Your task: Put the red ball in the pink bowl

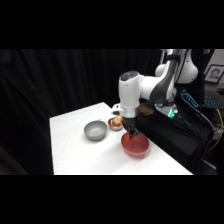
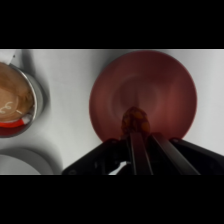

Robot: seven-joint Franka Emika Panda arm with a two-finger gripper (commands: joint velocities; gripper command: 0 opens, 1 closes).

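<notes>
The pink bowl [image 1: 140,148] stands on the white table near its right edge and fills the middle of the wrist view, with its bare inside [image 2: 150,80] showing. My gripper [image 1: 131,133] hangs straight down just over the bowl. In the wrist view the gripper [image 2: 136,126] is shut on the small red ball [image 2: 135,119], which sits between the fingertips above the bowl's inner wall. The ball [image 1: 131,135] shows as an orange-red spot at the fingertips in the side view.
A grey bowl [image 1: 95,130] stands left of the pink one, and its rim [image 2: 22,159] shows at the wrist view's lower left. A small bowl with a tan round object [image 1: 116,122] sits behind them, also at the wrist view's left [image 2: 12,100]. The table's right edge runs close by.
</notes>
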